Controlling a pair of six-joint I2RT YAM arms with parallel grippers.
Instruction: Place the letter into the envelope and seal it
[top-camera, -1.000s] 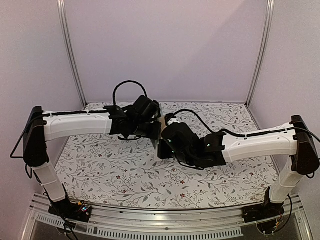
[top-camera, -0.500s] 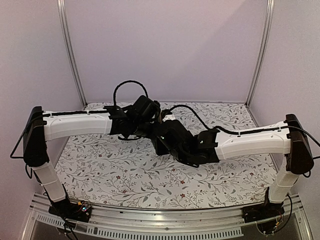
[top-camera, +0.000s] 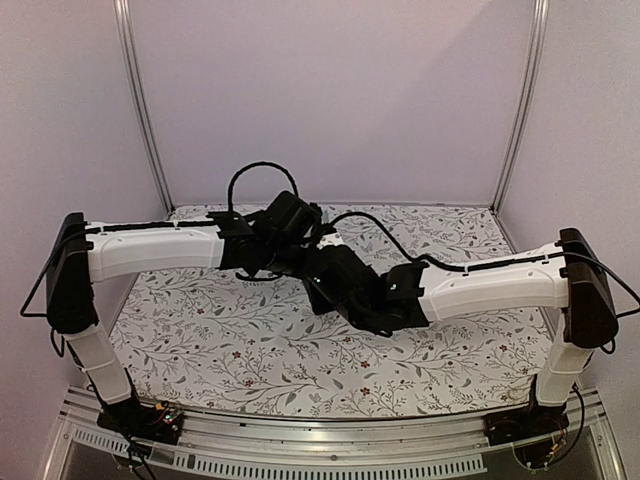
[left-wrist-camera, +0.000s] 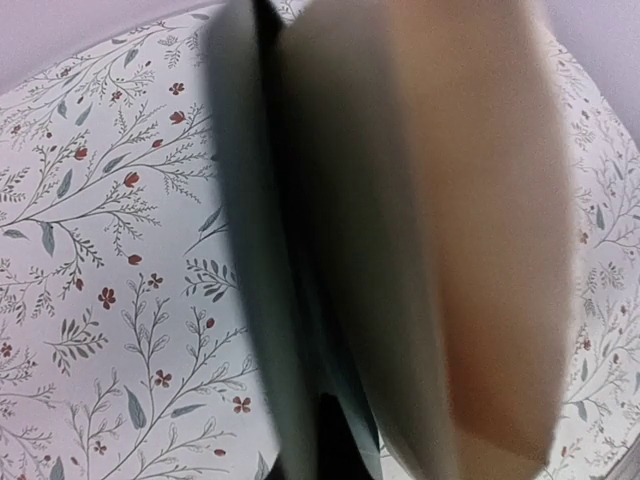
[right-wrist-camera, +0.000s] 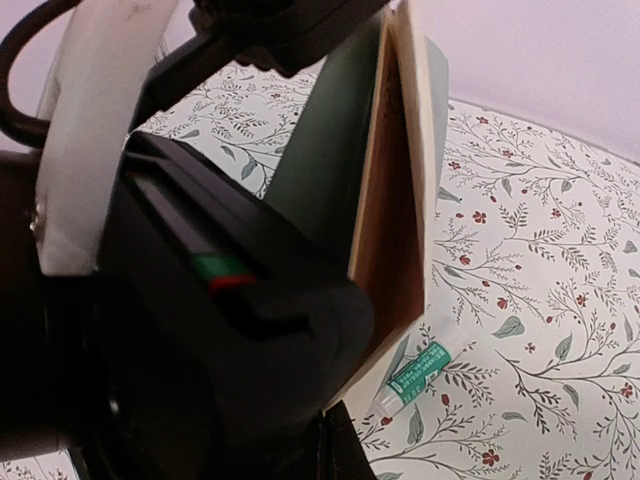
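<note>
Pinching the letter (right-wrist-camera: 392, 200) edge-on, your right gripper (right-wrist-camera: 325, 450) holds it alongside the envelope (right-wrist-camera: 322, 150) that your left gripper (left-wrist-camera: 335, 455) clamps.

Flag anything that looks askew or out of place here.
The tan parchment-like letter and pale teal paper envelope are held on edge in mid-air, the letter bent rather than flat. A small white-and-green glue stick lies on its side on the floral tablecloth. Nothing looks spilled or torn.
</note>
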